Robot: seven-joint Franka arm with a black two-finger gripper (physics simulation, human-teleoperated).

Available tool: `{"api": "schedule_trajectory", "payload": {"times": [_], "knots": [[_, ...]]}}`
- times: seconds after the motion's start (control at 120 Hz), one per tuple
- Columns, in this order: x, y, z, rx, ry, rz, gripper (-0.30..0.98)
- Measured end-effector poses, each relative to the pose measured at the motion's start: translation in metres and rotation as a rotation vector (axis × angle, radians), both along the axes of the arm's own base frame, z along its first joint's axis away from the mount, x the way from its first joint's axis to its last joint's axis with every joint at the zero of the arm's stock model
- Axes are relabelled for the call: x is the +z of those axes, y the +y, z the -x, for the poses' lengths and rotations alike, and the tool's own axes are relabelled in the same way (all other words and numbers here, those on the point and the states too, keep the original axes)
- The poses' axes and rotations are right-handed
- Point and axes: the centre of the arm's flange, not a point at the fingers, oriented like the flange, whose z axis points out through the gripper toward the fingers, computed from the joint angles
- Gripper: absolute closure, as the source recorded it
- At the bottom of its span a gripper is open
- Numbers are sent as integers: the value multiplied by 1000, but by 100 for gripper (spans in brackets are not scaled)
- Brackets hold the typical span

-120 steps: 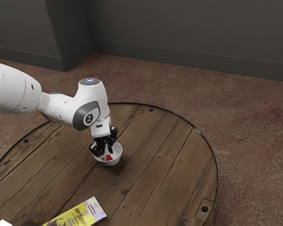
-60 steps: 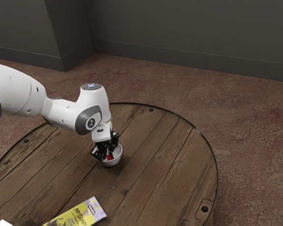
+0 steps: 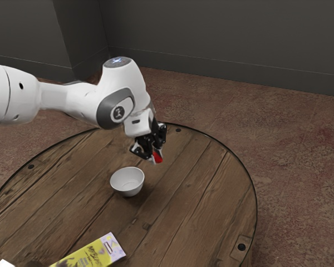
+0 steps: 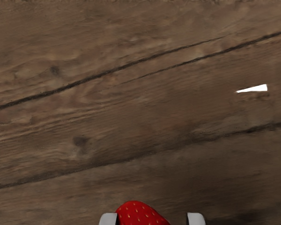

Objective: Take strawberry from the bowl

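White bowl is seen upright on the wooden bench, inner wall exposed. Strawberry is held pinched by the hand, suspended above the bench, outside the bowl. Yellow-and-lilac packet is noted lying flat, apart from the bowl.

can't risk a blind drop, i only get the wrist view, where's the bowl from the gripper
Observer: The bowl is lower down than the gripper and toward the exterior view's left, not under it.
Operator: anything left in it
Observer: Nothing shows inside it.
Operator: any box about
Observer: Yes, a yellow box lies at the exterior view's lower edge.
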Motion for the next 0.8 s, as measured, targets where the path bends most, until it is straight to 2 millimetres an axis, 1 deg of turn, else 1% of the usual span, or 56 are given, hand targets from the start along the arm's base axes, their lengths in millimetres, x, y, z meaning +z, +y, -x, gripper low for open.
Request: {"api": "schedule_trajectory", "payload": {"times": [0.05, 0.1, 0.192, 0.208, 0.358, 0.425, 0.458, 0.492, 0.525, 0.558, 0.575, 0.65, 0.683, 0.717, 0.758, 0.8], "knots": [[-13, -24, -3, -26, 26, 20, 70], [-30, -42, -5, -39, 57, 39, 70], [-68, -64, -8, -46, 122, 63, 71], [-72, -66, -8, -46, 131, 65, 70], [-99, -69, -7, -29, 189, 72, 40], [-103, -67, -7, -22, 200, 73, 29], [-99, -67, -7, -19, 196, 74, 25], [-87, -63, -7, -9, 181, 73, 21], [-64, -53, -7, 15, 159, 70, 18], [-31, -39, -6, 47, 131, 56, 16], [-11, -34, -3, 61, 115, 45, 14], [79, -10, 20, 150, 57, 2, 10], [113, 0, 32, 200, 37, -13, 9], [141, 10, 42, 257, 25, -23, 7], [166, 21, 51, 327, 25, -32, 6], [177, 30, 56, 394, 41, -42, 5]]}}
